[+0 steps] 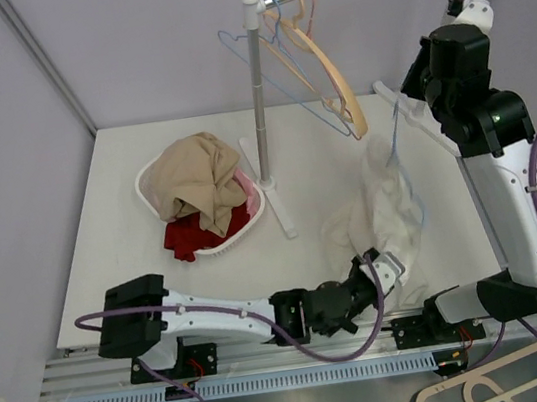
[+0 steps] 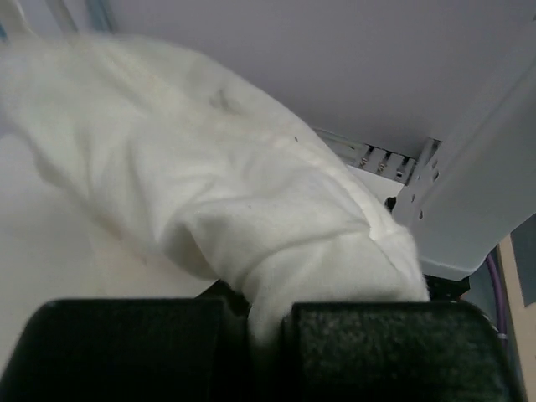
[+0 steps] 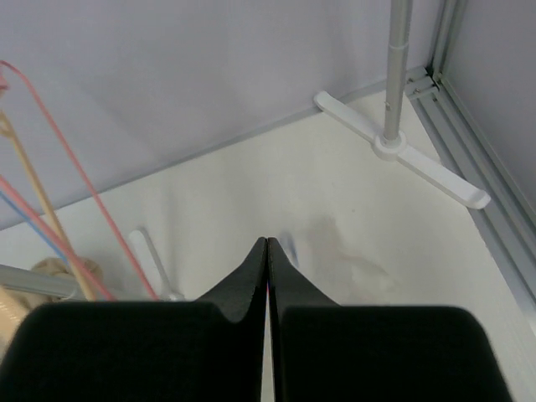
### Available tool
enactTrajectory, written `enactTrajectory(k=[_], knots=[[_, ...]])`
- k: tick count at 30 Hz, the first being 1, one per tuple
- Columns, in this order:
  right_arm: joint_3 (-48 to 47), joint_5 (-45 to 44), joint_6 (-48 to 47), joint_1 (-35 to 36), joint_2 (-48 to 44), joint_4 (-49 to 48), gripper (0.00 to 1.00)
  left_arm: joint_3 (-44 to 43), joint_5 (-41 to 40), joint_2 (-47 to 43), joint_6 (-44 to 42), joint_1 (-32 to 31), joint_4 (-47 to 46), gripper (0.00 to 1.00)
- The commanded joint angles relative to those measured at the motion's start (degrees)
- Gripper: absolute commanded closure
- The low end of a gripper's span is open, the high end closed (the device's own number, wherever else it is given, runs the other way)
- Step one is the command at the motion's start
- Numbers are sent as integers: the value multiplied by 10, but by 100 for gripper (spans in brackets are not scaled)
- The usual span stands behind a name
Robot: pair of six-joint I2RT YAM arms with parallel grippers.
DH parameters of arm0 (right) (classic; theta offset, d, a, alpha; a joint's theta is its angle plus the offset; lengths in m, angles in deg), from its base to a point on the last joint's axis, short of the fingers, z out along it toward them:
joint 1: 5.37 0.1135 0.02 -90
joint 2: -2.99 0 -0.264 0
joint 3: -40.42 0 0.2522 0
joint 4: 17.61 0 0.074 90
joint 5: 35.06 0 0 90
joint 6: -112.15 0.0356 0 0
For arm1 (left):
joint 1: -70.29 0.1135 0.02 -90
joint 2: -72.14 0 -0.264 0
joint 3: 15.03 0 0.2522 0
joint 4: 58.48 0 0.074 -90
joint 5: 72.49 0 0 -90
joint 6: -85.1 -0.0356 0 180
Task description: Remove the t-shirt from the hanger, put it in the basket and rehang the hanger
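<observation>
White t-shirt [image 1: 383, 206], soft crumpled knit, hangs bunched from a thin blue wire hanger [image 1: 394, 140] over the right of the table [image 1: 139, 281]. Its lower folds are clamped between my left gripper's [image 2: 270, 316] closed, grainy black pads. My right gripper [image 3: 267, 248] is closed tip to tip on the hanger's wire, which is barely visible

light: bright, even | shadows: soft, faint | glare: none | blur: wrist views' near foreground soft

I see the table [image 1: 139, 281] carrying a basket [image 1: 248, 222] centre-left, the rack foot [image 1: 281, 217] mid-frame, the t-shirt [image 1: 376, 210] lower right.
</observation>
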Motion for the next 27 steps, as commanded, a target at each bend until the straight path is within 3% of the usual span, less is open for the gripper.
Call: enactTrajectory(k=[1,3,4,8,11,18,23,27], knots=[[-54,33,6,0,-27,-11,100,-73,119,18,140,80,71,99],[-77,58,7,3,-35,29,100,-148,219,49,192,153,104,99],[-83,61,7,5,-38,42,100,-148,229,50,195,168,126,99],[-97,71,-8,7,-51,79,100,-339,225,129,182,216,252,99],[-94,62,-15,7,-51,84,100,-361,235,145,177,232,275,99],[-52,63,-48,1,-30,92,100,-276,230,88,196,232,256,99],[3,119,-84,-61,-21,76,100,-113,232,1,225,230,229,99],[15,138,-102,-70,-14,63,100,7,192,-72,235,216,235,99]])
